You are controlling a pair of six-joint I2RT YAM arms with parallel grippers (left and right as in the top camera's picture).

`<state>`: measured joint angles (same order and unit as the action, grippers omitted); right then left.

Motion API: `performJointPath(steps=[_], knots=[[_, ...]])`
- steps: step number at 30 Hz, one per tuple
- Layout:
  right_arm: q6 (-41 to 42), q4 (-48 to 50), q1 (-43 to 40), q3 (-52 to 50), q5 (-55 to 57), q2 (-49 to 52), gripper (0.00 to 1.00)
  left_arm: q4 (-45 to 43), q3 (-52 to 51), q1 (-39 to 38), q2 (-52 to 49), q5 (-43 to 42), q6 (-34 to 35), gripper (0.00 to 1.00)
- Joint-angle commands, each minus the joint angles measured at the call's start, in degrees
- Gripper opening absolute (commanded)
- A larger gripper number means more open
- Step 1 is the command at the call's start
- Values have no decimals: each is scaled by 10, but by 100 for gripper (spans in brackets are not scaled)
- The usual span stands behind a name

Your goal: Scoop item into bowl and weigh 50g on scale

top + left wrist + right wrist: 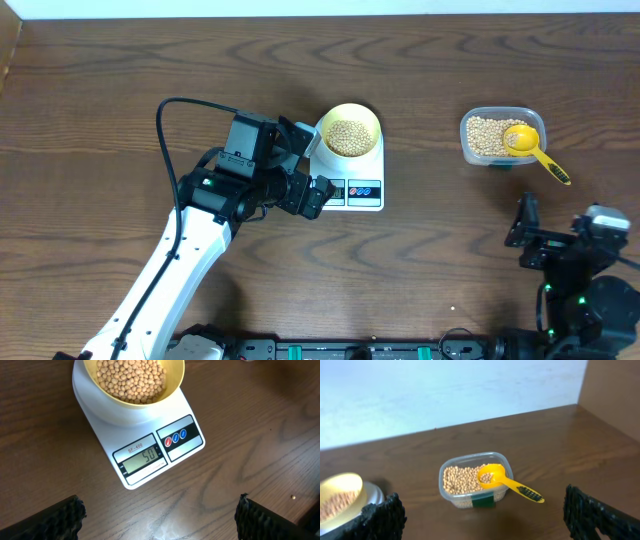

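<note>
The pale yellow bowl (349,130) sits on the white scale (352,193), filled with beige beans (131,377). In the left wrist view the bowl's wall (176,380) shows at the top, and the scale's display (145,456) reads 50. My left gripper (312,166) hovers at the scale's left front side, open, with only bare table between its fingers (55,520). My right gripper (525,234) is near the front right, open and empty, facing the tub from a distance. Its fingers (380,520) frame the tub and spoon.
A clear plastic tub (497,135) of beans stands at the right. A bright yellow measuring spoon (535,152) rests in it with its handle over the rim toward the front right. In the right wrist view the tub (470,482), the spoon (507,482) and the bowl (340,492) appear.
</note>
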<state>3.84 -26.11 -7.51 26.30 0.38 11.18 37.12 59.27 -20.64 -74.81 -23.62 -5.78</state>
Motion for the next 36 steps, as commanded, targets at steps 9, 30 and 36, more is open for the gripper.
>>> performJointPath(steps=[9, 30, 36], knots=[[-104, 171, 12, -154, -10, -47, 99, 1, 0, -1, -1, 3, 3, 98], [-112, 217, 51, -260, -13, -109, 99, 1, 0, -1, -1, 4, 3, 98], [-112, 217, 52, -260, -12, -109, 99, 1, 0, -1, -1, 4, 3, 98]])
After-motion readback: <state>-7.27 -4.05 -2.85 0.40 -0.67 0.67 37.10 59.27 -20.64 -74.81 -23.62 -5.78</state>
